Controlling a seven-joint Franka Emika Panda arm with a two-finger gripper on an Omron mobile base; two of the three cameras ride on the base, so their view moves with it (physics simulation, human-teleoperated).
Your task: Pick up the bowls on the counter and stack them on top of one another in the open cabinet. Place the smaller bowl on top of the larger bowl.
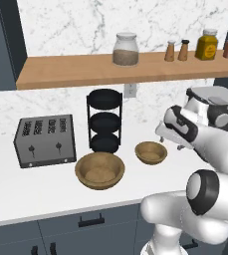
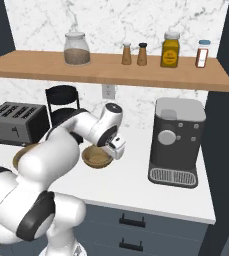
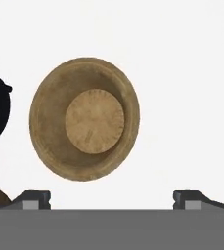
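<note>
Both wooden bowls, the larger bowl (image 1: 100, 170) and the smaller bowl (image 3: 84, 118), sit empty, only the smaller one under the spread-fingered gripper (image 3: 111, 199).

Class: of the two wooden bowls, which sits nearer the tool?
The smaller bowl, right of the larger bowl; the tool hovers just beside it.

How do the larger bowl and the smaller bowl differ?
The larger bowl is much wider and deeper than the smaller bowl. The larger bowl sits in front of the tier stand, near the toaster; the smaller bowl lies nearer the gripper. Both are round brown wood, upright on the counter.
</note>
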